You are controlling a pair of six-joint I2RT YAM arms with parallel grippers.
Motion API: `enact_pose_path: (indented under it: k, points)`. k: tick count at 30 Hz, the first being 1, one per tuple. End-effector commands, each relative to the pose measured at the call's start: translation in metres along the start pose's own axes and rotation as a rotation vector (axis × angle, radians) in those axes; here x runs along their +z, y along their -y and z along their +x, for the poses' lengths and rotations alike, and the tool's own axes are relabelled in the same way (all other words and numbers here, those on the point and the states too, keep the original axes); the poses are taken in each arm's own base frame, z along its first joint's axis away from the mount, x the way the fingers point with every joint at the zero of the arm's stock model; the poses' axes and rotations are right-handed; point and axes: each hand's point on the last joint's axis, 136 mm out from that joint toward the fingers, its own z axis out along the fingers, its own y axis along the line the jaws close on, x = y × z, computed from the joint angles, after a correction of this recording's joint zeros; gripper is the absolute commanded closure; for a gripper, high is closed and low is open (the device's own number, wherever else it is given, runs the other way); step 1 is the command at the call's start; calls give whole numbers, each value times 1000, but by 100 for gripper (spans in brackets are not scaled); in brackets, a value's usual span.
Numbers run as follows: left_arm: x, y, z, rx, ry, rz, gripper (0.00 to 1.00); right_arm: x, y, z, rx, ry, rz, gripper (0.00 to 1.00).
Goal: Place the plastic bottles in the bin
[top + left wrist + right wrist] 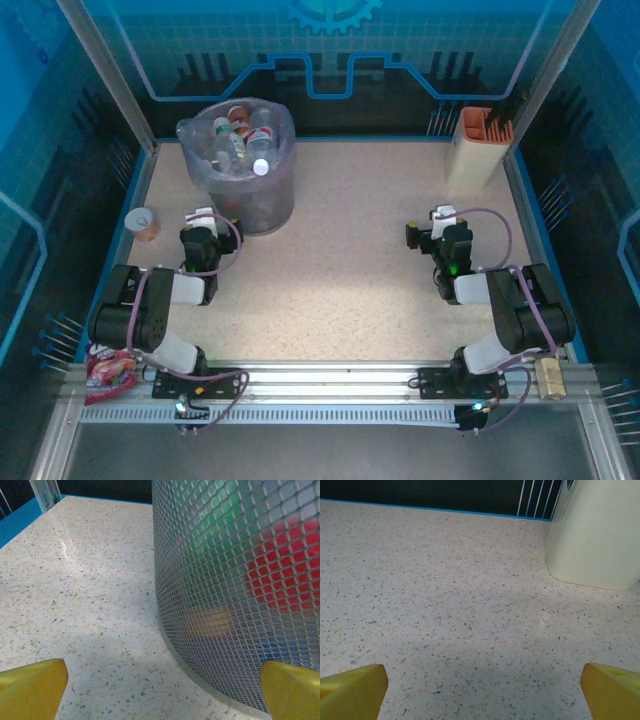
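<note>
Yellow fingertips [35, 685] of the left gripper [203, 218] stand wide apart, empty, just beside the mesh wall of the bin [268, 205]; the plastic bottles [240, 140] lie piled inside it. The right gripper [443, 216] gapes empty too, over the speckled table [340, 260], the cream holder [478, 150] near ahead

My left arm [150, 310]: folded low, elbow drawn back, wrist pointing away from the base.
My left gripper [203, 218]: jaws wide apart, empty.
My right arm [515, 310]: folded low, mirroring the left.
My right gripper [443, 216]: yellow fingertips [355, 687] spread wide, empty.
</note>
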Motion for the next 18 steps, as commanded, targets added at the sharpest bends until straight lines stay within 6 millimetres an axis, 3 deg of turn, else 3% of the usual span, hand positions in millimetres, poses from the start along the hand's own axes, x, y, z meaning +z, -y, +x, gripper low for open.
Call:
enact_pose_path:
  k: [1,18]
  points:
    - [0,6,-10,2,39,26,1,1,3,-10,-21,40,32,0]
    - [1,6,-10,2,40,25,1,4,4,-9,1,23,-1,0]
